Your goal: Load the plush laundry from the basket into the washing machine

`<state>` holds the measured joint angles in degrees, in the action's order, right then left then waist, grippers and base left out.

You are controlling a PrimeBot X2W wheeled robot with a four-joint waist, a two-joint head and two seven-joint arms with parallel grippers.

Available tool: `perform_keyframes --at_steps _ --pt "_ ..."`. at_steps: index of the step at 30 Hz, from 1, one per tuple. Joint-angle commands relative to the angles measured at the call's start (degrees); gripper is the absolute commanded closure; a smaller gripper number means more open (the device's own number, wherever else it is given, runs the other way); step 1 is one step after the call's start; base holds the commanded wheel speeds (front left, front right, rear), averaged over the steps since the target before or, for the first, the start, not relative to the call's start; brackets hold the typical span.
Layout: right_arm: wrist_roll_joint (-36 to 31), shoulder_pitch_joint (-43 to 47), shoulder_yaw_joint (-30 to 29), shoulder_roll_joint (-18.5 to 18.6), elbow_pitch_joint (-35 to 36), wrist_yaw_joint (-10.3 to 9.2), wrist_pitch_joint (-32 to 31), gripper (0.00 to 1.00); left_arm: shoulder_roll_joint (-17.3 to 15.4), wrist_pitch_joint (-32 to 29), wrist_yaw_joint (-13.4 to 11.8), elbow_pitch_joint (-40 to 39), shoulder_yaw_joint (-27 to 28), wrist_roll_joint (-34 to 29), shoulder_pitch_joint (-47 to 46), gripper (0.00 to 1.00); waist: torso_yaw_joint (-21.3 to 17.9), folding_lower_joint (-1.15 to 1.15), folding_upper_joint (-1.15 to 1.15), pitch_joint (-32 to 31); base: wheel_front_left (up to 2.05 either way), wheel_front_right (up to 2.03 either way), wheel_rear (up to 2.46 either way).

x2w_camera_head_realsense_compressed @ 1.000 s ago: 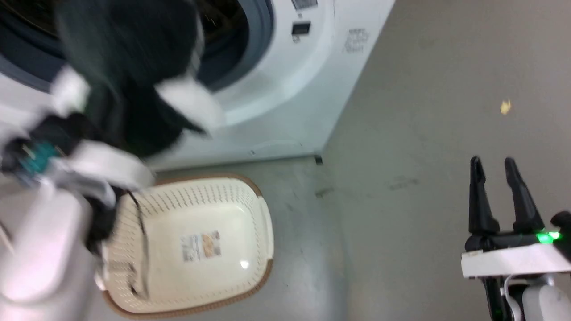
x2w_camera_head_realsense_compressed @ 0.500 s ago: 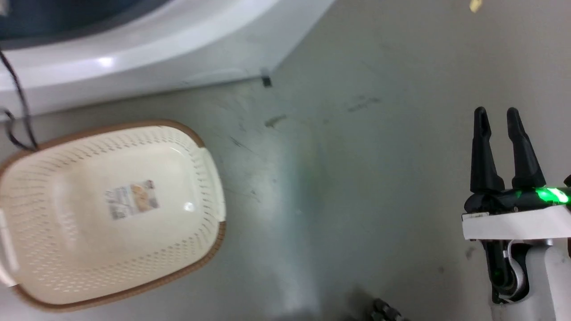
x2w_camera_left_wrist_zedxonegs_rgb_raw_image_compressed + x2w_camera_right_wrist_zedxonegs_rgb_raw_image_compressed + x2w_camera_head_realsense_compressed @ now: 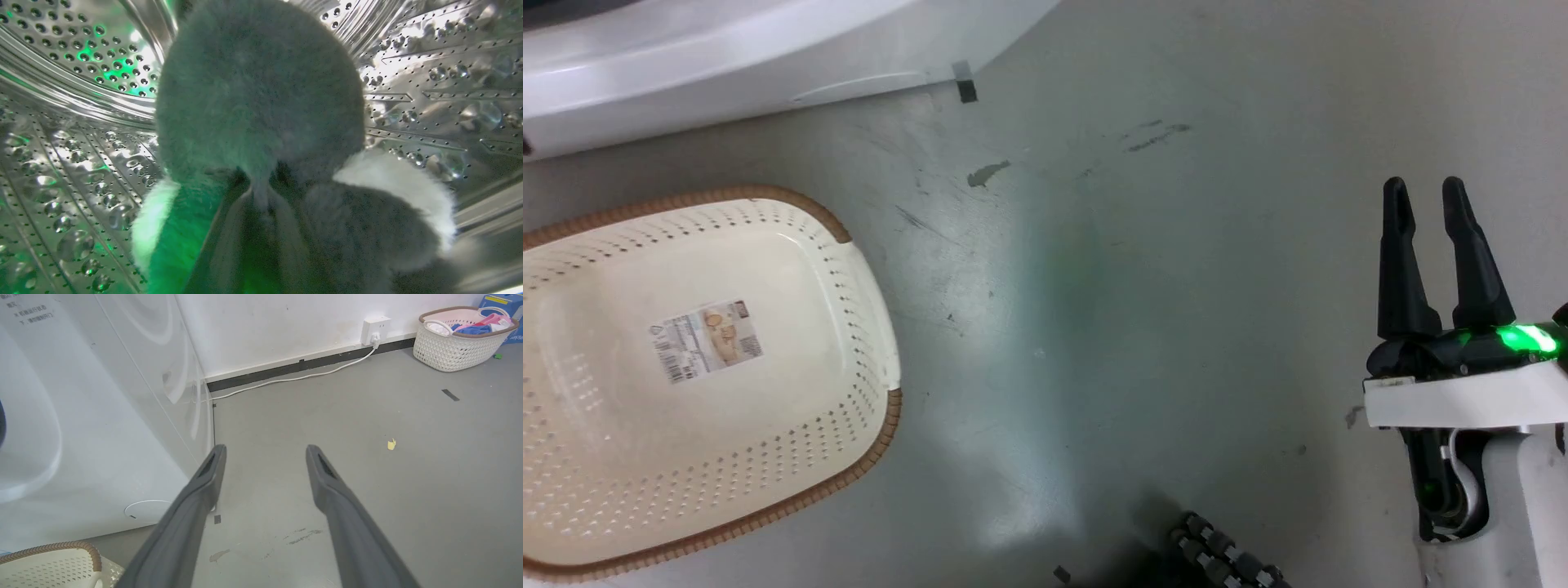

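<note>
- The plush laundry (image 3: 261, 94) is sitting inside the washing machine (image 3: 727, 49), in its perforated steel drum (image 3: 61, 53). Black fur and white patches are taking up the middle of the left wrist view, with the drum wall curving round them.
- My left tool (image 3: 261, 190) is reaching into the drum with it. The two dark fingers are standing close together and pinching a tuft of the black fur, so I am holding the plush laundry.
- Green light is falling on the fur at the lower left and on the steel beside it.
- My right tool (image 3: 1423, 189) is hanging over the grey floor (image 3: 1176, 286), well apart from the basket (image 3: 882, 425). Its fingers are parted and gripping nothing, and a green lamp (image 3: 1519, 339) is glowing at the wrist.
- The basket is lying on the floor just in front of the washing machine, and the paper label (image 3: 707, 339) on its bottom is showing in full.
- In the right wrist view, the machine's white side is rising on the left.
- A second basket (image 3: 457, 347), heaped with coloured clothes, is standing by the far wall.
- A white cable (image 3: 294, 377) is running along the skirting to a wall socket (image 3: 376, 328), and a small yellow scrap (image 3: 391, 444) is lying on the floor.
</note>
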<state>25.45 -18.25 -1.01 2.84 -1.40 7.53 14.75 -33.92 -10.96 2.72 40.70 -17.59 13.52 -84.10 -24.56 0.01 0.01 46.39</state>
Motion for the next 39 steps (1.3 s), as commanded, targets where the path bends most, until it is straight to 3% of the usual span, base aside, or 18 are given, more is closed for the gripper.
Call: perform_keyframes --at_steps 1,9,19,26,33,39 --pt "-0.5 -1.0 -0.2 0.0 0.3 -0.04 0.2 0.0 0.2 0.5 0.4 1.5 -0.4 -0.1 0.5 0.0 0.6 -0.01 -0.01 -0.6 0.0 0.0 0.0" --pt "-4.3 -0.2 -3.4 0.0 1.3 -0.04 0.2 0.0 3.5 11.0 1.2 6.2 -0.6 2.0 5.0 0.0 4.0 -0.01 -0.01 -7.3 0.0 0.0 0.0" --pt "-10.7 5.0 -5.7 0.0 1.6 -0.04 0.2 0.0 10.4 24.8 1.9 7.2 1.0 7.8 22.9 0.0 11.5 -0.01 -0.01 -24.6 0.0 0.0 0.0" --pt "-13.2 10.5 -5.2 0.0 1.2 -0.04 0.2 0.0 15.7 25.9 1.2 -6.6 3.9 9.3 41.2 0.0 17.4 -0.01 -0.01 -35.4 0.0 0.0 0.0" --pt "-14.4 15.9 -3.9 0.0 0.5 -0.04 0.2 0.0 21.3 25.9 -1.9 -22.2 6.6 6.5 61.9 0.0 22.3 -0.01 -0.01 -42.1 0.0 0.0 0.0" --pt "-16.2 19.1 -2.7 0.0 0.2 -0.04 0.2 0.0 24.3 25.9 -5.1 -29.8 8.3 1.8 75.4 0.0 25.1 -0.01 -0.01 -45.3 0.0 0.0 0.0"
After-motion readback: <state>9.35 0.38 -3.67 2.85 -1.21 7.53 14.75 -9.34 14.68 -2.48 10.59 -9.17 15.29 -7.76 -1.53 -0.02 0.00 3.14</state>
